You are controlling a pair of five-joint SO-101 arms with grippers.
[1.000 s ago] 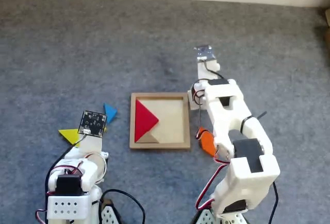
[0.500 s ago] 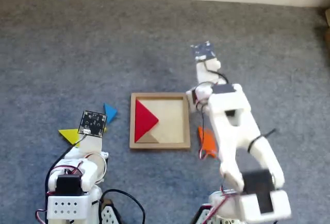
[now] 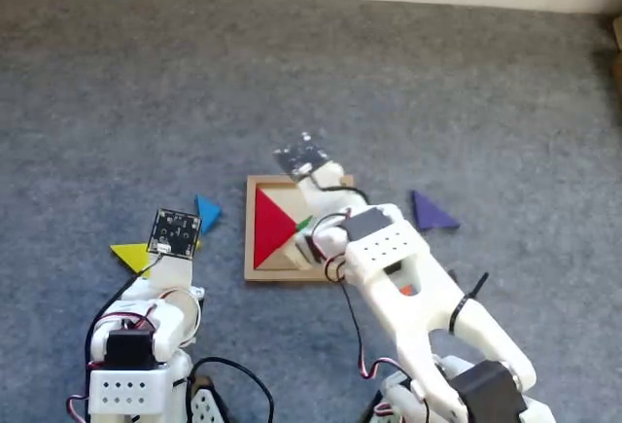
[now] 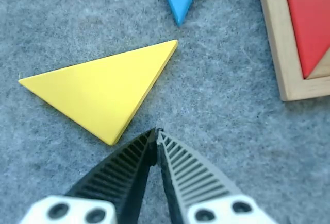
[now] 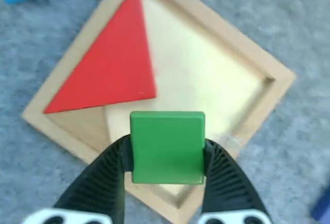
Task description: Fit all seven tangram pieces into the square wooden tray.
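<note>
Right gripper (image 5: 166, 151) clamped on green square (image 5: 166, 144), held over tray (image 5: 278, 77) (red triangle (image 5: 111, 67) seated at left). Free floor lies right of triangle. Square's edges seemingly diagonal to tray walls. Left gripper (image 4: 156, 134) closed, empty, beside yellow triangle (image 4: 103, 92)

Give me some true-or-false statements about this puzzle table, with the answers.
1. The right gripper holds a green square. True.
2. The red triangle lies in the tray. True.
3. The left gripper grips the yellow triangle. False: the left gripper is shut on nothing; the yellow triangle lies on the carpet by its tips.
4. The blue triangle lies inside the tray. False: it lies on the carpet outside it.
5. The purple triangle lies outside the tray. True.
</note>
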